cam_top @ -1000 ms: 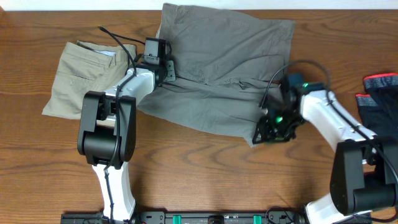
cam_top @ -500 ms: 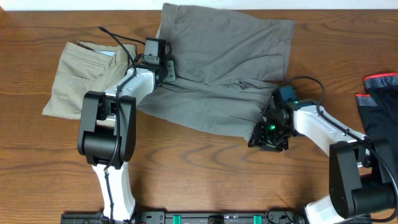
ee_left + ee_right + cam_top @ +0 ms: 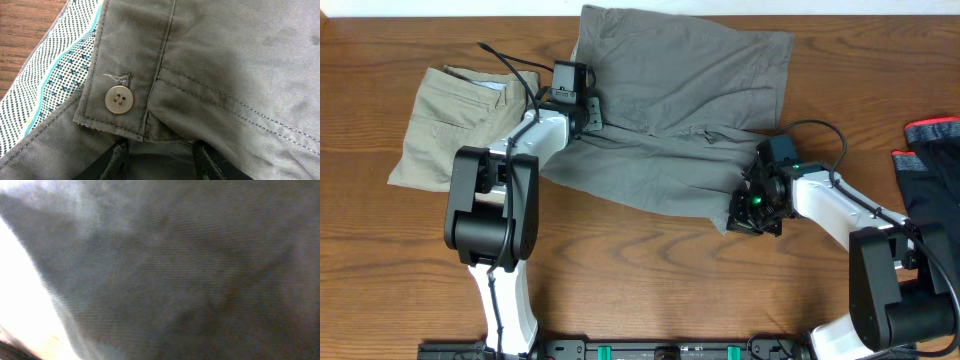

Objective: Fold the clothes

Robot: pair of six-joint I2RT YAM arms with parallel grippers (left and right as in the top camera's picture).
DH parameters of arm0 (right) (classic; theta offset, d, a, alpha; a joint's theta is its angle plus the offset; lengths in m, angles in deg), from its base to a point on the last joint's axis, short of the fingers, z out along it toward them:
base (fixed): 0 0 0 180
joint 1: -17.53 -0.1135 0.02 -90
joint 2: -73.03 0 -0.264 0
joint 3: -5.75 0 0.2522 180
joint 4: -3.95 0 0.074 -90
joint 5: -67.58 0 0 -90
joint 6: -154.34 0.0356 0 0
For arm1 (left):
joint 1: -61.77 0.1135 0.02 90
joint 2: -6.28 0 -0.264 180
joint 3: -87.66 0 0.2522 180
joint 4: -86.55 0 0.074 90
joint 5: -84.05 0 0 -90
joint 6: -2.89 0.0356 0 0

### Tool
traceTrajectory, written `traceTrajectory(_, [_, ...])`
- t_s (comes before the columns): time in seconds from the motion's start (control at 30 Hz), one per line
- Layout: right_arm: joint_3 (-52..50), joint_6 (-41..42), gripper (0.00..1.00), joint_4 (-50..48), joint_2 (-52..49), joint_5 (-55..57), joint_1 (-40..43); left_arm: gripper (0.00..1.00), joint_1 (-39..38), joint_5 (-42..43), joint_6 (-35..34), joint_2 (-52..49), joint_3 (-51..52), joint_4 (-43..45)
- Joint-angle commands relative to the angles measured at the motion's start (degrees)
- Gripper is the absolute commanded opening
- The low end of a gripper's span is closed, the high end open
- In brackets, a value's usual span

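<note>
The grey shorts (image 3: 680,90) lie spread and wrinkled at the back middle of the table. My left gripper (image 3: 582,108) sits at their left edge. In the left wrist view its two fingers (image 3: 162,160) stand apart with grey cloth between them, and the buttoned waistband flap (image 3: 120,100) and patterned lining (image 3: 60,75) lie just beyond. My right gripper (image 3: 750,210) is low on the shorts' front right corner. The right wrist view shows only blurred grey cloth (image 3: 175,270) and the fingers are hidden.
Folded beige shorts (image 3: 450,120) lie to the left, just clear of the left arm's side of the grey shorts. A dark garment with red trim (image 3: 932,160) lies at the right edge. Bare wooden table (image 3: 640,280) runs along the front.
My right gripper has moved left and down onto the front right corner of the grey shorts, and that corner shifted slightly. The left arm has not moved.
</note>
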Motion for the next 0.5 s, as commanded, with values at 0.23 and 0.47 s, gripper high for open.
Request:
traceTrajectory(0.23, [2.2, -4.2, 0.01, 10.5, 12.7, 14.6, 5.0, 0.45, 0.9, -1.2, 1.7, -0.2, 0.1, -1.2])
traceTrajectory(0.47, [4.6, -11.7, 0.01, 16.8, 23.2, 17.3, 13.9, 0.45, 0.9, -1.2, 2.3, -0.2, 0.1, -1.2])
